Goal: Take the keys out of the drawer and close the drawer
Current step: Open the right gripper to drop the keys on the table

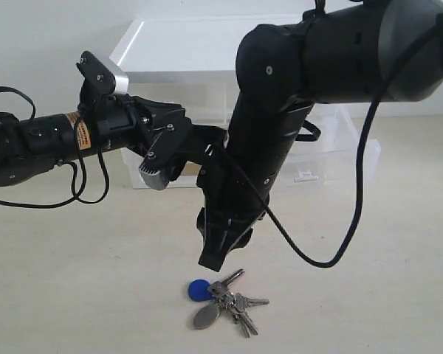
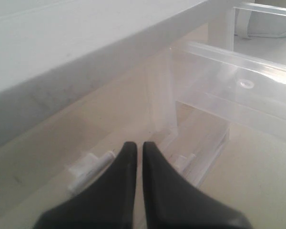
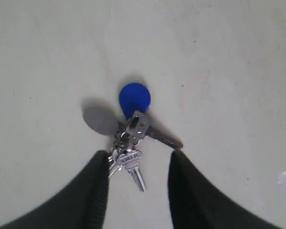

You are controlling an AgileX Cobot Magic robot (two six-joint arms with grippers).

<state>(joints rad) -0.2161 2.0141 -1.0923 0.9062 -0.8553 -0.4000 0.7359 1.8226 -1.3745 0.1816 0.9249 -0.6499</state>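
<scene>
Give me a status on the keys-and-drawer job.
Done: the keys lie on the table, out of the drawer. In hand: the right end effector hangs open over them, gripping nothing. Left: the drawer stands pulled out and needs pushing shut; the left end effector is shut near it.

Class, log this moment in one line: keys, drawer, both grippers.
keys: lying free on table | drawer: open | right gripper: open, above keys | left gripper: shut, empty
</scene>
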